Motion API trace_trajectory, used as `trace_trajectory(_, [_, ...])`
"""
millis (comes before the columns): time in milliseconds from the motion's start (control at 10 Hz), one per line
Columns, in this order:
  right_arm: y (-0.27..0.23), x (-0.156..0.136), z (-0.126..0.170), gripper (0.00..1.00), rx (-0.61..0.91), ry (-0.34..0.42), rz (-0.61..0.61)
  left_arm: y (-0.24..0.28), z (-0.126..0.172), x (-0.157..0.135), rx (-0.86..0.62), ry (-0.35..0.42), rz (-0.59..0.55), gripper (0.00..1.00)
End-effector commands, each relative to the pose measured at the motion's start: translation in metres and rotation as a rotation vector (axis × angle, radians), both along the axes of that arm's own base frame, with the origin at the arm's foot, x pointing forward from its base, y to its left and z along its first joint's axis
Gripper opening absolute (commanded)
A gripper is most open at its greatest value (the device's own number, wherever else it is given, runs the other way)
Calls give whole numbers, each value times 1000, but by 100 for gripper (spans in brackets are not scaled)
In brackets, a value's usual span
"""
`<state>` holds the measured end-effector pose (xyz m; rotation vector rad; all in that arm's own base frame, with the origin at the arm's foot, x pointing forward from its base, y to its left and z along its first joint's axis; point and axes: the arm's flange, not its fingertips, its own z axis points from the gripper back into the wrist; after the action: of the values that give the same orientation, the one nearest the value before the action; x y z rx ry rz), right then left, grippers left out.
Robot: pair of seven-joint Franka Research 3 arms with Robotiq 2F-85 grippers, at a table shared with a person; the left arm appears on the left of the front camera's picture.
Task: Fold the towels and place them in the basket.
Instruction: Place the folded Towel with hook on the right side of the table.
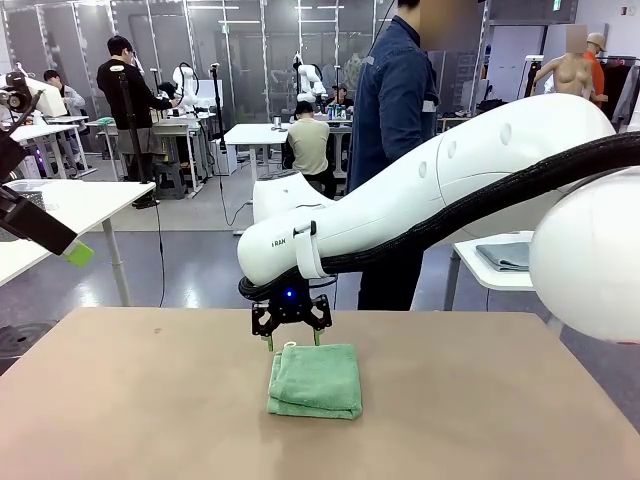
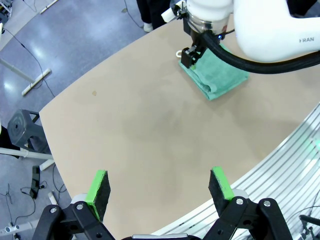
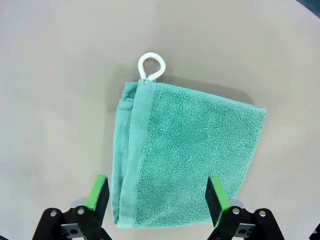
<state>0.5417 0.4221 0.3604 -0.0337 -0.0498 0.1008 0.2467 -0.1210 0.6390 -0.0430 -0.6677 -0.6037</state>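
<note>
Small mint-green terry towel [image 3: 185, 150] is folded, flat on tan table [image 1: 120, 400], just beneath right gripper [image 3: 157, 184] fingers, spread wide, empty. Left gripper [image 2: 160, 180] is also wide, well apart. Placing it in the basket not yet done.

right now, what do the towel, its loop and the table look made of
Towel: mint-green terry cloth, matte, with a looped nap and a woven border band. Loop: smooth white cord, likely fabric. Table: flat matte beige top, probably laminate; no grain shows.
</note>
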Motion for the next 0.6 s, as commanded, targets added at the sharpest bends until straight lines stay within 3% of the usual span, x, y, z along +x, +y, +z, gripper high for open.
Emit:
trace_trajectory(0, [0,0,0,97,3,1,0,-1,0,2,-5,-5,10,100])
trace_trajectory(500, [0,0,0,97,3,1,0,-1,0,2,-5,-5,10,100])
